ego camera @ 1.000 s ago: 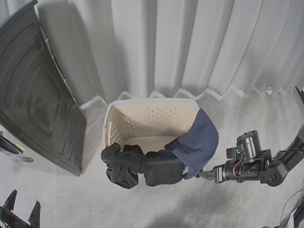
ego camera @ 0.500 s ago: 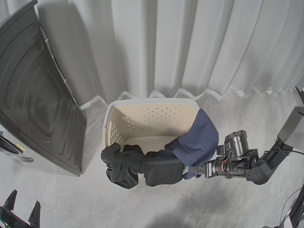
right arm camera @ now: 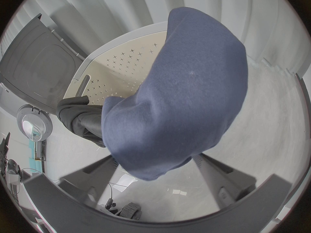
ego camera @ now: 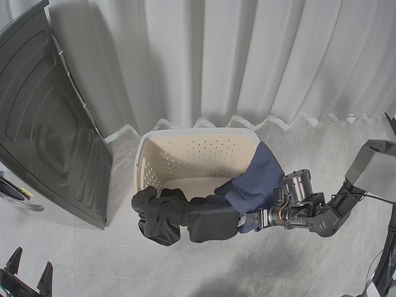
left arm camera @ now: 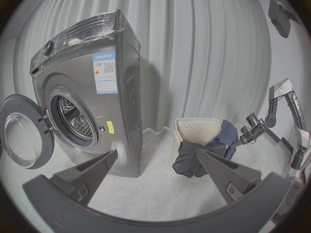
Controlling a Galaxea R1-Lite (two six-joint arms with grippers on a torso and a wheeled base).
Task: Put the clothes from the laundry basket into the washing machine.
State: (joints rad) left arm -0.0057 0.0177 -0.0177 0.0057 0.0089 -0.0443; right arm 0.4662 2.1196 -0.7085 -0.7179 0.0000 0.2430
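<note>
I judge this the grasp step: my right pincer sits at the hem of the blue garment draped over the laundry basket rim, its fingers apart around the cloth. Next it should close, lift and carry to the washing machine.

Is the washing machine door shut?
No, the door of the washing machine hangs swung open, baring the drum.
</note>
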